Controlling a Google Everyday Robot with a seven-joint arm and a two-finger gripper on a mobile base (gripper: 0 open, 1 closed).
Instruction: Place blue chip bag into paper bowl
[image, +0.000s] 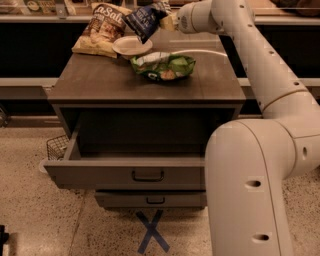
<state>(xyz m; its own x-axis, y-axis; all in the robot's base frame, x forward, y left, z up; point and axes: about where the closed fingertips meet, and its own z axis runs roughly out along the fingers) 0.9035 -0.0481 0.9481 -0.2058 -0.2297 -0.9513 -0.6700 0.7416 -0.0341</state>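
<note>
The robot's white arm (260, 65) reaches from the right foreground over the back of a dark wood-grain counter (100, 82). Its pincer (168, 21) is high at the far edge, clenched on the upper right edge of the blue bag (144, 19). The bag hangs in the air, tilted, with its white lettering facing the camera. Its lowest corner points down at the right rim of the bowl (129, 46); whether the two touch cannot be told.

The bowl sits on the counter's back left part, off-white and upright, with nothing visible inside it. Just behind and to its left lies a tan bag (102, 29) with white lettering, leaning toward the back left corner and touching or nearly touching the bowl's far rim. A green bag (163, 66) lies flat near the middle of the counter, just in front and to the right of the bowl and close to its rim.

Below the counter top, the upper drawer (135, 172) stands pulled well out, its inside dark. A lower drawer (150, 199) shows beneath it, pushed further in. A wire basket (56, 146) stands on the speckled floor at the cabinet's left side, and a blue tape cross (152, 231) marks the floor in front. A rounded part of the robot's arm fills the right foreground.
</note>
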